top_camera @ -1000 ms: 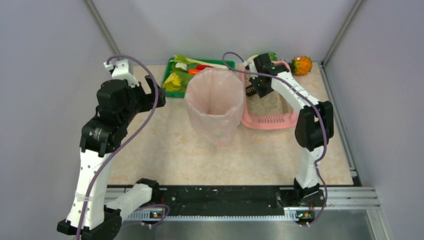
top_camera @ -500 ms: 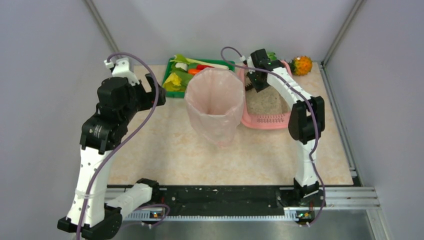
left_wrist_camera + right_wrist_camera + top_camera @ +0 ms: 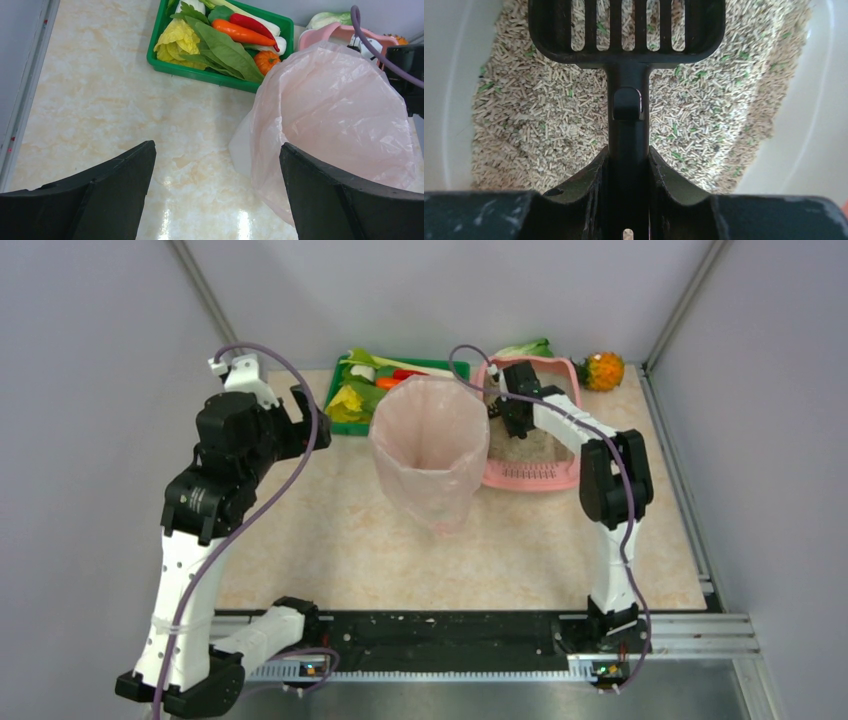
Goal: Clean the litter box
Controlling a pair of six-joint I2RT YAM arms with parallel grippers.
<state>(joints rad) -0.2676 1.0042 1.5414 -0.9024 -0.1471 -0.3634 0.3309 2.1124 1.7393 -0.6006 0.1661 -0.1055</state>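
Observation:
The pink litter box (image 3: 528, 480) stands at the back right, slotted grate nearest me, with beige litter (image 3: 535, 445) inside. My right gripper (image 3: 512, 412) is low over its left side, shut on the handle of a black slotted scoop (image 3: 626, 115). The scoop's head (image 3: 626, 30) sits just over the litter pellets (image 3: 524, 125), and the box's pale wall (image 3: 814, 125) curves round them. My left gripper (image 3: 300, 420) is raised at the back left, open and empty (image 3: 217, 190). The box's rim (image 3: 330, 32) peeks out behind the bin in the left wrist view.
A tall translucent pink bag-lined bin (image 3: 430, 440) stands right next to the litter box's left side and shows in the left wrist view (image 3: 340, 125). A green vegetable tray (image 3: 345, 405) lies behind it (image 3: 210, 76). An orange fruit (image 3: 604, 370) sits in the back right corner.
My right gripper with the scoop went toward the back of the box, then came down closer to the litter. The litter box sits slightly farther back. The left arm has not moved.

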